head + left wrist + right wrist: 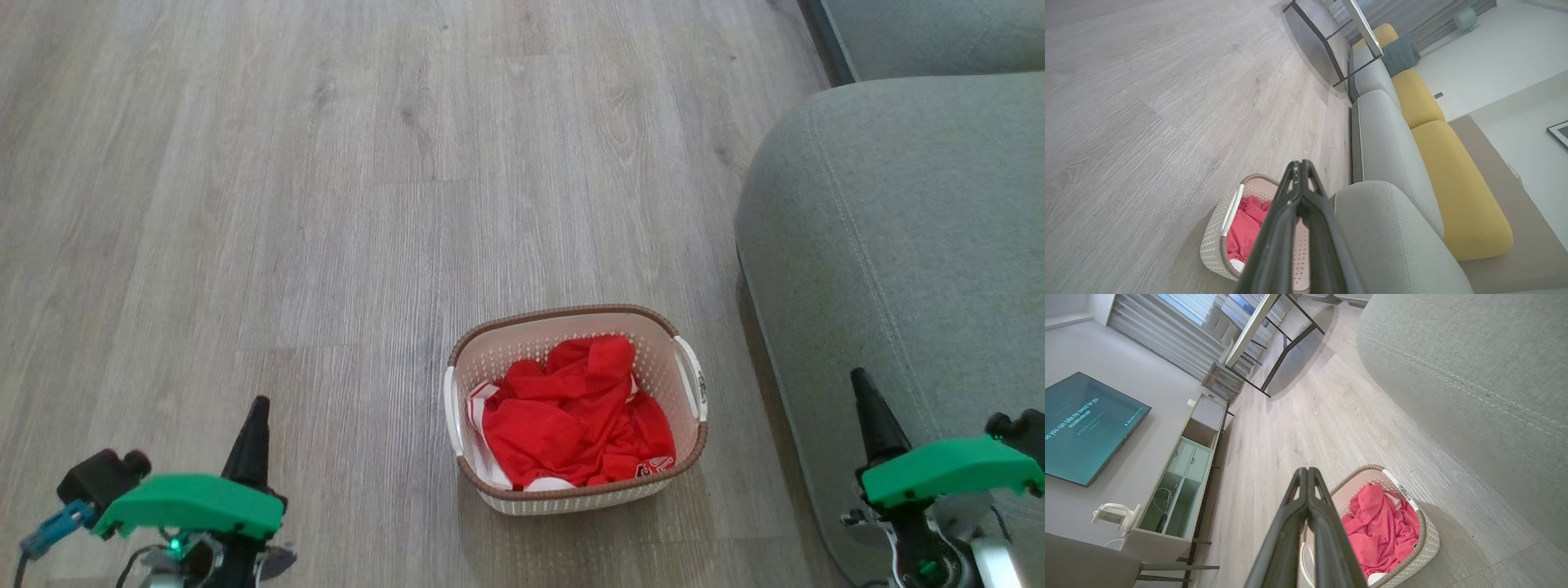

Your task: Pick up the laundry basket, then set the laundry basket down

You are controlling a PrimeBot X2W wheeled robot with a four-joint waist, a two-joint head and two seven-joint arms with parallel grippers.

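- the laundry basket is sitting on the wood floor, roughly midway between the two grippers, and it's holding a crumpled red garment with a bit of white peeking out
- the grey sofa is sitting just beside the basket's right side, with a narrow strip of floor between them
- left gripper is hanging well off to the basket's left, fingers pressed together, gripping nothing
- right gripper is hovering over the sofa's edge, jaws pinched closed too and empty

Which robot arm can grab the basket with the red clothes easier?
Left, probably: bare floor lies between the left gripper and the laundry basket, while the right gripper hangs by the sofa. Both shut.
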